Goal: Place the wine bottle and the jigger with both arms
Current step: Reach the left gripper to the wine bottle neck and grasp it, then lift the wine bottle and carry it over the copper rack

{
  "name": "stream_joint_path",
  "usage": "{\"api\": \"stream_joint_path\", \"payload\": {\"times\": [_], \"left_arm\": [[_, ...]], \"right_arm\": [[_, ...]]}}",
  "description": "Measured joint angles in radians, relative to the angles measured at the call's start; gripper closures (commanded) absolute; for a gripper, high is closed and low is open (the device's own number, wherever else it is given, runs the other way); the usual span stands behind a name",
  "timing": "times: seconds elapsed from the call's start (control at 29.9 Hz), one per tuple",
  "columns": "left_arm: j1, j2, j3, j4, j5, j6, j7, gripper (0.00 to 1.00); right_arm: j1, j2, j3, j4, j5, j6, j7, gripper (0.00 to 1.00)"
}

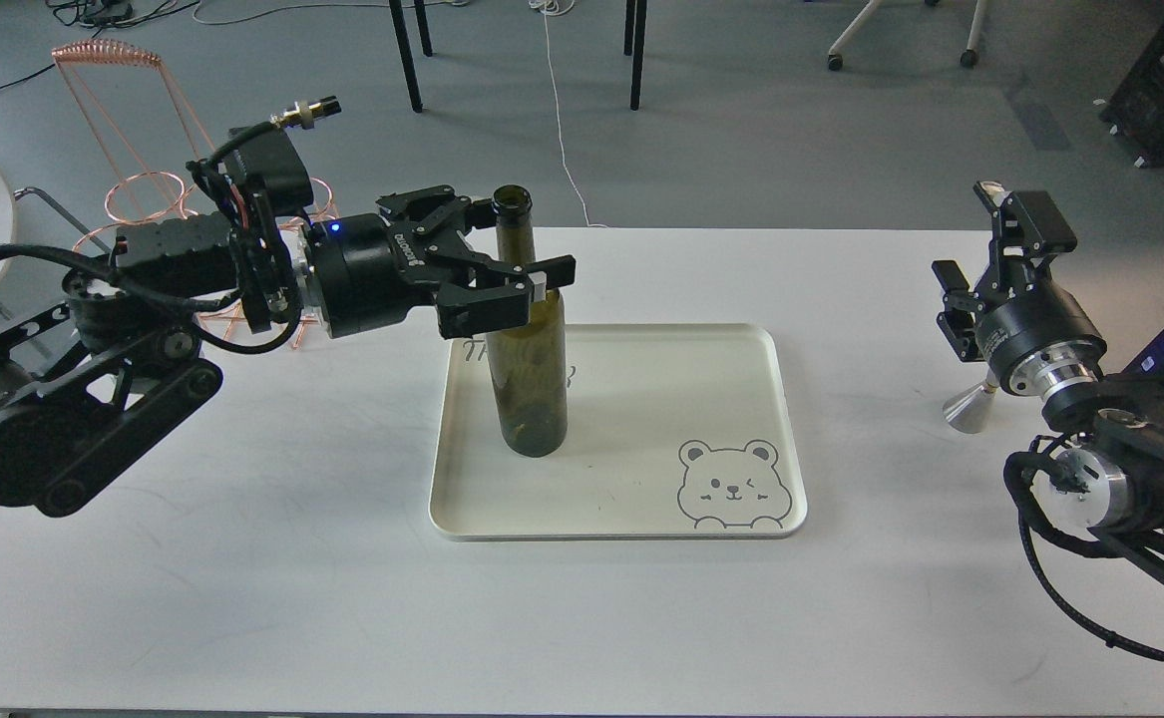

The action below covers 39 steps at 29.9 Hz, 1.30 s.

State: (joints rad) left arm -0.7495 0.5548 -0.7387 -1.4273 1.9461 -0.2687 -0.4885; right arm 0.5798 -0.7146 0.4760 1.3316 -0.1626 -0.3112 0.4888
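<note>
The wine bottle [527,359] stands upright on the left part of a cream tray [641,519]. My left gripper [516,245] reaches in from the left at the bottle's neck and shoulder. It is open, with one finger [542,277] in front of the glass and the other behind the neck. The jigger [970,407] stands on the table at the right, with only its lower cone showing behind my right wrist. My right gripper [957,299] points away just above the jigger; its two fingers are plainly apart.
The tray carries a bear drawing [734,486] at its near right corner. A copper wire rack [143,189] stands at the table's back left, behind my left arm. The white table [292,598] ends at the far edge behind the bottle.
</note>
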Motion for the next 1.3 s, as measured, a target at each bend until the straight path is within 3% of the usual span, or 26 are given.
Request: {"api": "stream_joint_path", "payload": {"times": [0.13, 0.23, 0.33, 0.5, 0.8, 1.04, 1.3], "left_arm": [[-0.016, -0.018, 0.002, 0.012, 0.002, 0.002, 0.0, 0.38], [-0.018, -0.025, 0.003, 0.033, 0.004, 0.01, 0.0, 0.47], [-0.019, -0.029, 0.004, 0.041, 0.004, 0.014, 0.0, 0.69], [-0.019, -0.03, 0.004, 0.042, 0.01, 0.015, 0.0, 0.89], [-0.071, 0.003, -0.001, 0.035, 0.0, 0.016, -0.001, 0.9], [-0.272, 0.17, 0.002, 0.037, -0.122, 0.003, -0.001, 0.9], [-0.388, 0.318, 0.004, 0.18, -0.144, -0.013, 0.0, 0.92]], "right_arm": [[0.0, 0.0, 0.0, 0.0, 0.0, 0.0, 0.0, 0.04], [0.0, 0.0, 0.001, 0.001, 0.0, 0.0, 0.0, 0.04], [0.0, 0.001, 0.005, 0.001, 0.0, 0.0, 0.0, 0.04], [0.0, 0.001, 0.006, 0.001, 0.0, 0.0, 0.0, 0.04], [0.0, 0.007, 0.006, 0.0, 0.0, -0.001, 0.0, 0.04], [0.0, 0.01, 0.007, 0.0, 0.0, -0.009, 0.0, 0.04], [0.0, 0.014, 0.007, -0.002, -0.001, -0.01, 0.0, 0.04]]}}
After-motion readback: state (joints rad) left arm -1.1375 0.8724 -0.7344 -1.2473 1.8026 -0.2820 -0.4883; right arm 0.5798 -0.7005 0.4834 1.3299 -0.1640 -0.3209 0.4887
